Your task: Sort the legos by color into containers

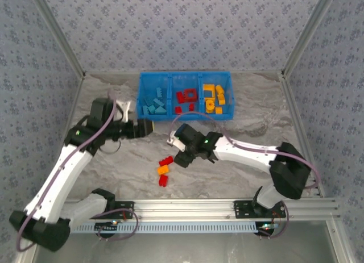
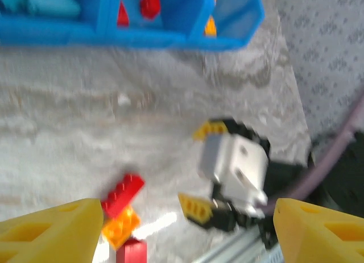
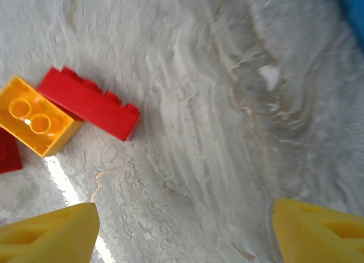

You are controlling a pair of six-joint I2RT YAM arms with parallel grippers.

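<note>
The blue bin [image 1: 185, 116] stands at the back of the table. It holds light blue legos [image 1: 153, 105] on the left, red ones [image 1: 185, 96] in the middle and yellow ones [image 1: 214, 96] on the right. Three loose legos lie mid-table: a red brick [image 1: 166, 161], an orange brick [image 1: 162, 170] and a second red brick [image 1: 163, 180]. My right gripper [image 1: 181, 159] hovers open just right of them, with the red brick [image 3: 91, 103] and orange brick [image 3: 37, 122] to the upper left of its empty jaws [image 3: 185, 234]. My left gripper [image 1: 149, 127] is open and empty in front of the bin.
The left wrist view is blurred and looks over the three loose bricks [image 2: 122, 193] toward my right gripper [image 2: 199, 169] and the bin's front wall [image 2: 142, 36]. A metal rail [image 1: 187, 206] runs along the near edge. Patterned walls close the sides.
</note>
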